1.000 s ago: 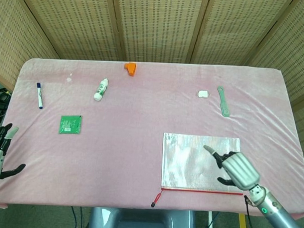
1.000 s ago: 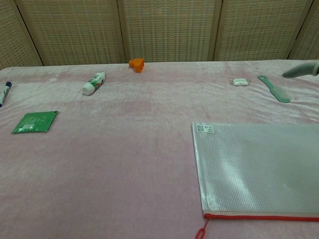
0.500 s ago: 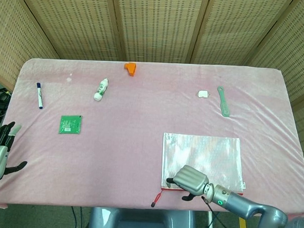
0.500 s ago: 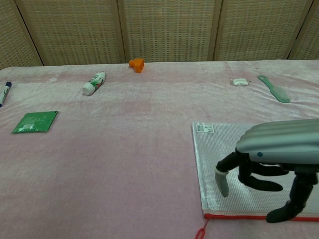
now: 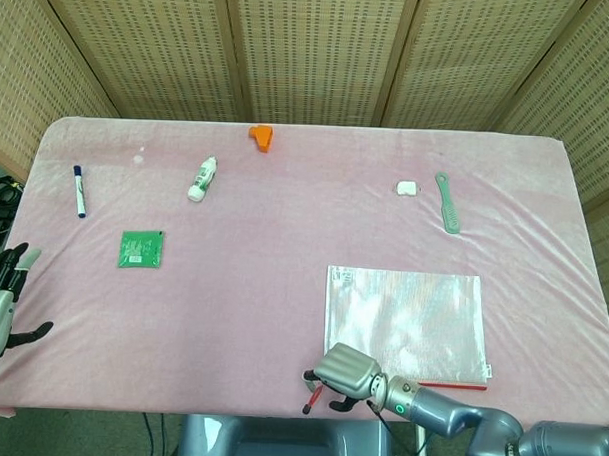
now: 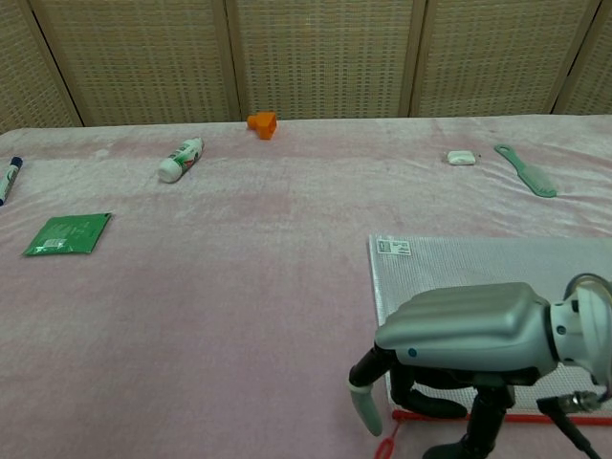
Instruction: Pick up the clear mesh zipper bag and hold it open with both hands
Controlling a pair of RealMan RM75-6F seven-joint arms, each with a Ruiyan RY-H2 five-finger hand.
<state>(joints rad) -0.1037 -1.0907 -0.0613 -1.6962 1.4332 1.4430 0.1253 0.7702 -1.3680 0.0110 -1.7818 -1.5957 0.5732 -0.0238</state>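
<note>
Clear mesh zipper bag (image 5: 403, 325) lies flat on the pink tablecloth (image 5: 284, 247), front-right part of table, red zipper edge along the side nearest the robot, white label at its far-left corner. In chest view the bag (image 6: 497, 268) fills the lower right. Right hand (image 5: 346, 371) sits palm-down over the bag's near-left corner, right by the red zipper pull (image 5: 312, 396), which lies on the cloth just short of the table's front edge. Chest view shows the right hand (image 6: 459, 335) w/ fingers (image 6: 364, 406) curled downward, tips at or near the cloth around the zipper line; one pale fingertip lands just left of the bag's corner, next to the pull (image 6: 384, 448). Can't tell whether it actually pinches the pull or the bag edge; nothing is lifted. Left hand (image 5: 0, 302) is at the far left edge of head view, off the table's side, fingers apart, holding nothing; not seen in chest view. Other items, all well apart from the bag: blue-capped marker (image 5: 79, 190) at far left, green packet (image 5: 141, 248) nearer centre-left, white tube w/ green print (image 5: 202, 177), orange object (image 5: 261, 135) at the back edge, small white piece (image 5: 407, 189) just beside a green comb-like tool (image 5: 447, 202) at back right. Woven-panel screens (image 5: 311, 48) stand behind the table.
</note>
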